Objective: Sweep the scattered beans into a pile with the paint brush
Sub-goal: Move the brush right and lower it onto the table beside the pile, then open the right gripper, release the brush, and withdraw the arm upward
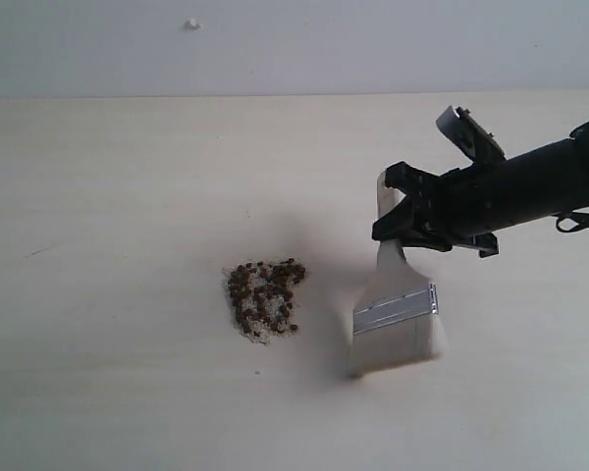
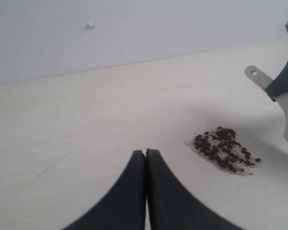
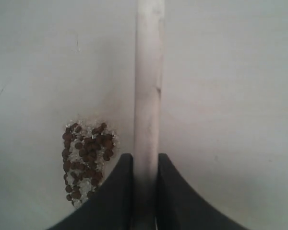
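Left claw: the black left gripper [image 2: 145, 153] shows only in its own wrist view. Its two fingers are pressed tight together with nothing between them, and it sits high over bare table, well short of the pile.
Surface: a pale, light-grained wooden tabletop [image 1: 98, 373] fills the scene. It meets a plain grey-white wall [image 1: 294, 49] that bears one small white speck [image 1: 192, 24].
Beans: the tiny round reddish-brown beans [image 1: 265, 294] lie gathered in one compact heap slightly left of the table's middle. One or two sit just off its edge.
Crumbs: pale off-white crumbs [image 1: 258, 334] are mixed through the heap and fringe its near side.
Brush: the wide flat paint brush [image 1: 398, 309], with cream bristles, a silver metal ferrule and a light wooden handle, stands just right of the heap, apart from it. Its bristles point down at the table and its handle rises away. The bristles are blurred, so contact with the table cannot be told.
Handle end: the rounded tip with its hole [image 2: 252, 72] sticks out beyond the claw.
Right claw: the black right gripper [image 3: 146, 158] is clamped on the brush handle, one finger on each side.
Right arm: the dark arm [image 1: 540, 182] reaches in from the right edge.
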Controlling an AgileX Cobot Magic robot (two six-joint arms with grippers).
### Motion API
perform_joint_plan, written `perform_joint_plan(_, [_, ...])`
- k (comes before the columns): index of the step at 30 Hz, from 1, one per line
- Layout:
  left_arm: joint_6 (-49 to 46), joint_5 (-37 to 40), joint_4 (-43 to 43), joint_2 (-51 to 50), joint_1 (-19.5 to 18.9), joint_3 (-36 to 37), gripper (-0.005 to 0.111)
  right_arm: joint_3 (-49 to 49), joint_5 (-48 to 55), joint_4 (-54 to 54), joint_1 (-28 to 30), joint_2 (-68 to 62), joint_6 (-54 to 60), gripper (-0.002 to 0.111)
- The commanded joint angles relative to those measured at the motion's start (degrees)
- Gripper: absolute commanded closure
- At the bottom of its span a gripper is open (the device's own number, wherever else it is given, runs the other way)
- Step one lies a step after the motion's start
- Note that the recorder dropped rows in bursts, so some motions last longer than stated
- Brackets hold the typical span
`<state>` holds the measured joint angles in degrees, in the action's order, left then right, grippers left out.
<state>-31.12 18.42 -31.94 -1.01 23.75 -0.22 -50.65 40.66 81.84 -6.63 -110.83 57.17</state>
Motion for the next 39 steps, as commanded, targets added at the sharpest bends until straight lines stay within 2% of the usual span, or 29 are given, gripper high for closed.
perform_joint_plan(1, [-0.2,0.0,0.2,0.2,0.2,0.2,0.107,0.2,4.7,6.7,-0.1,-3.5,8.0,0.108])
perform_joint_plan(5, [-0.2,0.0,0.2,0.2,0.2,0.2,0.107,0.2,4.5,6.1,-0.1,-4.4,10.1,0.107])
perform_joint_plan(7, [-0.2,0.0,0.2,0.2,0.2,0.2,0.107,-0.2,5.5,4.7,-0.1,-4.4,10.6,0.098])
perform_joint_plan(8, [-0.2,0.0,0.2,0.2,0.2,0.2,0.107,-0.2,6.2,4.7,-0.1,-4.4,10.6,0.089])
perform_joint_plan(11, [-0.2,0.0,0.2,0.2,0.2,0.2,0.107,-0.2,6.1,4.6,-0.1,-4.4,10.4,0.07])
perform_joint_plan(13, [-0.2,0.0,0.2,0.2,0.2,0.2,0.107,-0.2,6.1,4.6,-0.1,-4.4,10.4,0.062])
perform_joint_plan(18, [-0.2,0.0,0.2,0.2,0.2,0.2,0.107,-1.8,4.8,2.5,0.1,-3.8,10.4,0.051])
perform_joint_plan(20, [-0.2,0.0,0.2,0.2,0.2,0.2,0.107,-2.8,3.2,0.1,0.1,-2.7,10.2,0.05])
perform_joint_plan(30, [-0.2,0.0,0.2,0.2,0.2,0.2,0.107,-5.7,-11.4,-17.3,0.1,8.8,-3.2,0.052])
perform_joint_plan(33, [-0.2,0.0,0.2,0.2,0.2,0.2,0.107,-5.7,-12.1,-22.0,0.1,13.6,-7.5,0.067])
perform_joint_plan(37, [-0.2,0.0,0.2,0.2,0.2,0.2,0.107,-5.7,-10.7,-28.8,0.1,19.2,-16.6,0.105])
perform_joint_plan(39, [-0.2,0.0,0.2,0.2,0.2,0.2,0.107,-4.8,-11.1,-29.4,-0.1,22.2,-17.9,0.108])
